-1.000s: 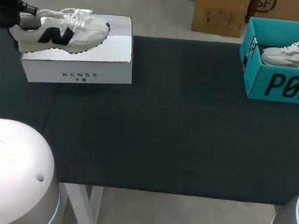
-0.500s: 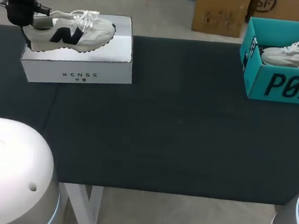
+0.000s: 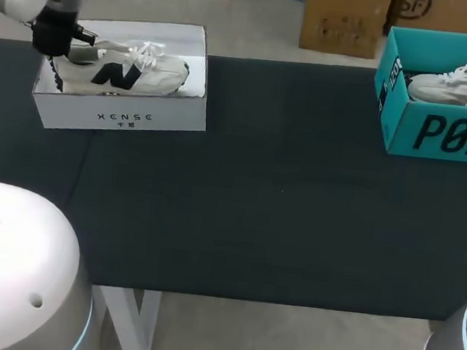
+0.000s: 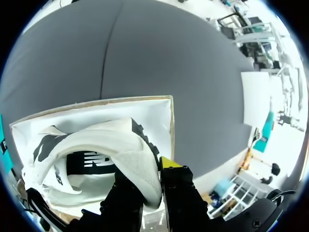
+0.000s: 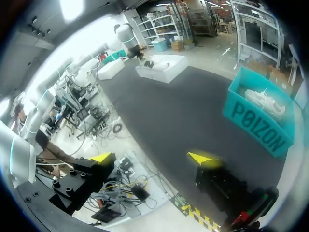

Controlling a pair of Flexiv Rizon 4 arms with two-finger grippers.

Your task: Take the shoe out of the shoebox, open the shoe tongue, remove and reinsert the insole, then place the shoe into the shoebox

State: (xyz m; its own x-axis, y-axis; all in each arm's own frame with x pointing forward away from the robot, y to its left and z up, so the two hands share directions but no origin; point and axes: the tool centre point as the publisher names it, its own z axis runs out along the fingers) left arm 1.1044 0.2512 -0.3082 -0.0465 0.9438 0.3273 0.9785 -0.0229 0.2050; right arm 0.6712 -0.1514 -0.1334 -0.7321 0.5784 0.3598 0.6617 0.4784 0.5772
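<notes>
**Operator:** Fingers on the left gripper point(image 3: 57, 49), head view?
**Technician:** Cannot tell, the wrist hides them. The gripper sits at the heel of the shoe point(image 3: 126, 72), which lies inside the shoebox point(image 3: 123, 116) on the table point(image 3: 281, 196).
**Operator:** Left wrist view?
**Technician:** Clamped on the shoe point(image 4: 96, 147) heel, one finger on each side, inside the shoebox point(image 4: 145, 110).
**Operator:** Right wrist view?
**Technician:** The right gripper point(image 5: 152, 157) is spread wide, holding nothing, well apart from the shoebox point(image 5: 161, 71).

— What carries it all?
— A dark-topped table point(image 3: 282, 188).
— And directly on it?
— Two open boxes, well apart: a white box point(image 3: 123, 116) at the far left edge and a teal box point(image 3: 436, 132) at the far right.
</notes>
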